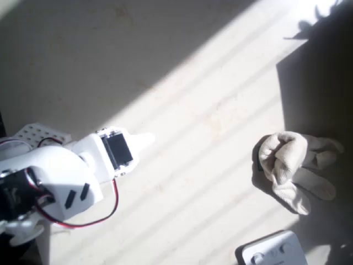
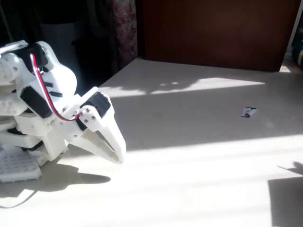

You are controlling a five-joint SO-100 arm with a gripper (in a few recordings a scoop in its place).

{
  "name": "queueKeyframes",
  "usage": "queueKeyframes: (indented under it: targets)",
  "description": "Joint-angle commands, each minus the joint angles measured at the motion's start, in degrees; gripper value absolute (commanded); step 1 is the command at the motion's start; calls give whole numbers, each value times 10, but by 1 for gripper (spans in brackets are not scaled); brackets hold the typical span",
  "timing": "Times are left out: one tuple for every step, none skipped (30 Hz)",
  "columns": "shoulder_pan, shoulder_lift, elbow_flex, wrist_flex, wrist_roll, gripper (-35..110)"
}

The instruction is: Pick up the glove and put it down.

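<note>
1. Your claw (image 2: 117,153) sits low at the end of the white arm (image 1: 60,176), folded in close to the base (image 2: 19,165). In the fixed view its tips point down and to the right, just above the table (image 2: 199,179).
2. The fingers (image 2: 106,142) lie pressed together in the fixed view, with no gap showing between them. Read it as clenched and empty: nothing is held between them.
3. In the overhead view the claw appears as one pale tapering point (image 1: 144,140), which agrees with a closed grip. It touches no object there.
4. The glove (image 1: 295,165) lies well apart from your claw, far to the right of it in the overhead view and slightly lower in the picture. It rests crumpled on the table, cuff end bunched at the left, stubby fingers spread to the right and downward. It sits at the border of sunlight and shadow.
5. A white box (image 1: 273,251) with round buttons lies below the glove at the picture's bottom edge, also well clear of your claw.
6. A small card (image 2: 248,112) lies far right of the claw in the fixed view, in the shaded band of the table.
7. A red wire (image 2: 47,97) loops along the arm behind the claw.
</note>
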Motion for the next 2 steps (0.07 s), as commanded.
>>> queueKeyframes:
  targets:
    - [-3, 2, 1, -1, -3, 0]
    - [-3, 2, 1, -1, -3, 0]
